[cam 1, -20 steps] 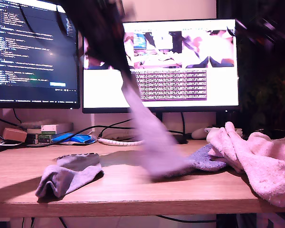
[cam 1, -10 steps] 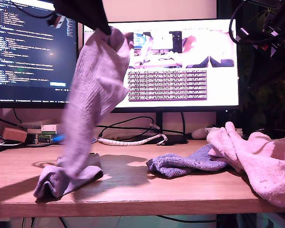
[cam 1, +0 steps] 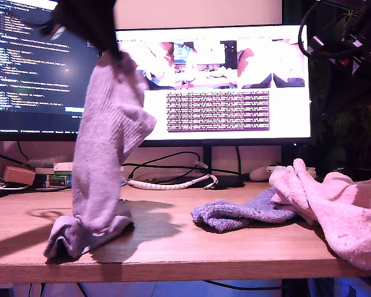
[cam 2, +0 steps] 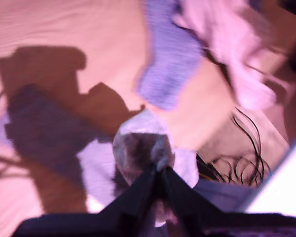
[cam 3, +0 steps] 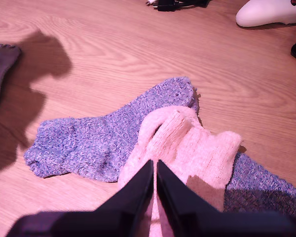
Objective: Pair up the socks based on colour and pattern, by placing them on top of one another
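Socks lie spread over the wooden tabletop [cam 1: 173, 247], and one thin grey sock [cam 1: 105, 154] hangs from my first end effector [cam 2: 158, 170], whose jaws are clamped together on its cuff. In the exterior view this sock dangles high at the left in front of the monitors [cam 1: 235, 80], pale lilac-grey under the pink light, with a ribbed upper part and a bent heel; its toe reaches down onto a second grey sock [cam 1: 65, 238] that lies crumpled on the tabletop near the front edge at the exterior view's left. In the first wrist view the held sock shows as a rounded bunch of fabric right at the jaw tips, blurred. Near the middle of the tabletop lies a fuzzy blue-purple knit sock [cam 3: 93, 138], flat and flecked, its toe pointing toward the grey pair. A fluffy pale pink sock [cam 3: 182, 143] with a looped terry surface rests across the blue-purple one, and in the exterior view a heap of pink socks [cam 1: 334, 210] spills toward the tabletop's right edge. My second end effector [cam 3: 154, 170] hovers above the pink sock with its jaws together, gripping nothing. A white controller [cam 3: 269, 12] sits well behind the socks, near some cables [cam 1: 167, 182].
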Action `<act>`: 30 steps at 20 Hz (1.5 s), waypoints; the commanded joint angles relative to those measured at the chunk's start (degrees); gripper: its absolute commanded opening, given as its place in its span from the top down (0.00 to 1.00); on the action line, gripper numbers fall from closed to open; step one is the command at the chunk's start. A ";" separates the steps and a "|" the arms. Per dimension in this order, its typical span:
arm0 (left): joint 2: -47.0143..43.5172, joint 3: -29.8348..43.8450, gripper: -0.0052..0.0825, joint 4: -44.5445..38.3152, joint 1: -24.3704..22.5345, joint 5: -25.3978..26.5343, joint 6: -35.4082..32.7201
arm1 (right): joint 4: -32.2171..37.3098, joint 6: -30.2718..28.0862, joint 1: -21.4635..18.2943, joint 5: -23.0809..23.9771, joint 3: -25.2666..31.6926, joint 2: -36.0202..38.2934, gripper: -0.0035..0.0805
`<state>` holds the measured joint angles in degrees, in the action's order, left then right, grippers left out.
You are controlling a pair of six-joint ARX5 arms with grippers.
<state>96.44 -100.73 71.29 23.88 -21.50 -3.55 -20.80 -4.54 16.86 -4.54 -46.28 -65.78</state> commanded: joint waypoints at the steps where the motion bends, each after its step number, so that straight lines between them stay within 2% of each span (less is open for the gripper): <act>1: 4.13 1.07 0.97 -1.49 -1.31 0.00 0.11 | 0.42 0.00 -0.15 -0.02 0.22 0.48 0.97; 8: 11.28 3.78 0.97 -6.82 -4.96 2.54 -1.60 | 0.48 -0.02 -0.15 -0.02 0.22 0.48 0.97; 11: 14.29 3.87 0.97 -9.73 -6.36 3.93 -3.74 | 0.52 -0.15 -0.15 -0.02 0.22 0.48 0.97; 13: 15.50 3.87 0.97 -12.83 -7.34 5.53 -8.13 | 0.48 -0.24 -0.15 -0.02 0.22 0.48 0.97; 19: 20.55 3.89 0.97 -15.21 -10.86 6.60 -9.77 | 0.55 -0.24 -0.15 -0.02 0.22 0.48 0.97; 24: 23.06 3.89 0.96 -20.57 -11.10 6.56 -12.83 | 0.83 -0.22 -0.13 -1.49 0.22 0.48 0.97; 26: 23.06 3.89 0.88 -23.04 -11.10 6.56 -12.85 | 0.81 -0.20 -0.11 -1.53 0.22 0.48 0.97; 29: 23.06 3.87 0.59 -22.88 -11.04 6.23 -12.79 | 0.68 -0.20 -0.11 -1.55 0.22 0.48 0.97; 30: 23.06 3.87 0.55 -22.49 -10.95 6.16 -12.79 | 0.72 -0.20 -0.11 -1.55 0.22 0.48 0.97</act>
<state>119.37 -97.76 48.62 12.69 -15.05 -15.88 -20.56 -4.58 16.86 -5.87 -46.28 -65.78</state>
